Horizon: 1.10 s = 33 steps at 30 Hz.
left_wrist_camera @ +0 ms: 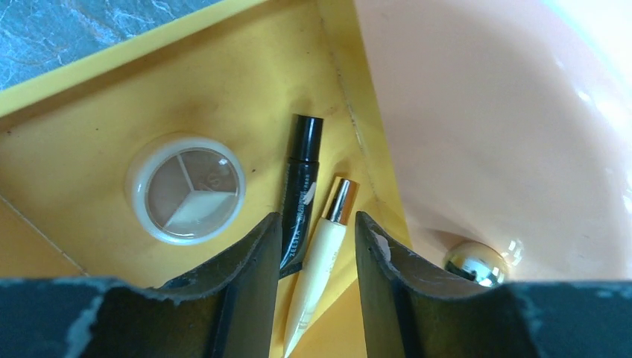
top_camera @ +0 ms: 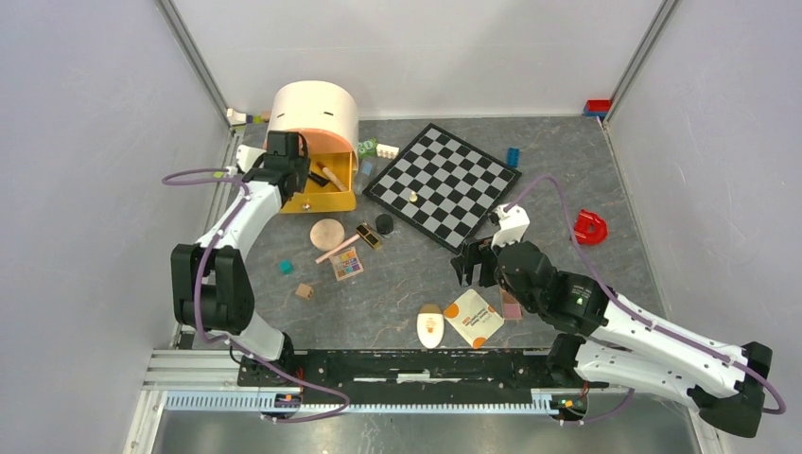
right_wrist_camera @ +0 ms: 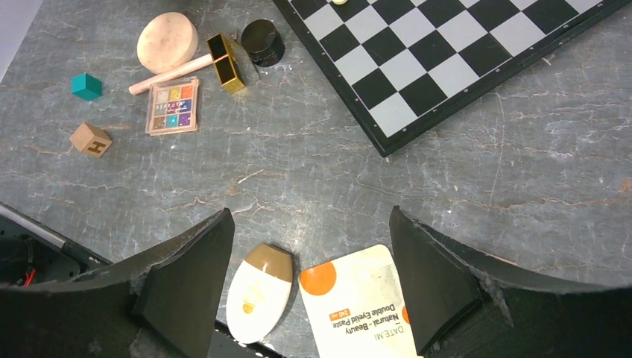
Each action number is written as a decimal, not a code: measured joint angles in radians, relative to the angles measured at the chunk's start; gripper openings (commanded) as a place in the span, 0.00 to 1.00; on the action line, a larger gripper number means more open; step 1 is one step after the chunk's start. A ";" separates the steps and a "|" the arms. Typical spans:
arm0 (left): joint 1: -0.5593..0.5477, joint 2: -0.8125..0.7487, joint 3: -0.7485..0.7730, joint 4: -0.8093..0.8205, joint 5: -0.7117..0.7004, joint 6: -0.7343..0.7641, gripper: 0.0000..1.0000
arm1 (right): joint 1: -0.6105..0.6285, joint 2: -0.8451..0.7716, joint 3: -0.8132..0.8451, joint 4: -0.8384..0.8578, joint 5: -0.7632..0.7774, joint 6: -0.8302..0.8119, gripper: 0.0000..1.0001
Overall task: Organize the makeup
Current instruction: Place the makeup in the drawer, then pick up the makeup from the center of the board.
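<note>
Left gripper [left_wrist_camera: 317,221] parted over slim gold-capped cream tube [left_wrist_camera: 323,255]

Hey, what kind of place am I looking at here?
Most likely a robotics lab test cell: a left arm and right arm bolted to a metal frame, a grey table boxed in by plain walls, with a chessboard and makeup palette laid out as props.
</note>
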 measured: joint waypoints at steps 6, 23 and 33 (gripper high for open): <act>0.000 -0.063 0.021 0.001 0.027 0.081 0.53 | 0.000 0.000 0.006 -0.043 0.039 -0.007 0.83; 0.002 -0.610 -0.189 0.019 0.342 0.447 0.64 | -0.364 0.251 0.001 -0.198 -0.067 -0.095 0.91; 0.002 -0.847 -0.390 -0.121 0.543 0.545 0.64 | -0.510 0.385 -0.105 -0.092 -0.198 -0.138 0.89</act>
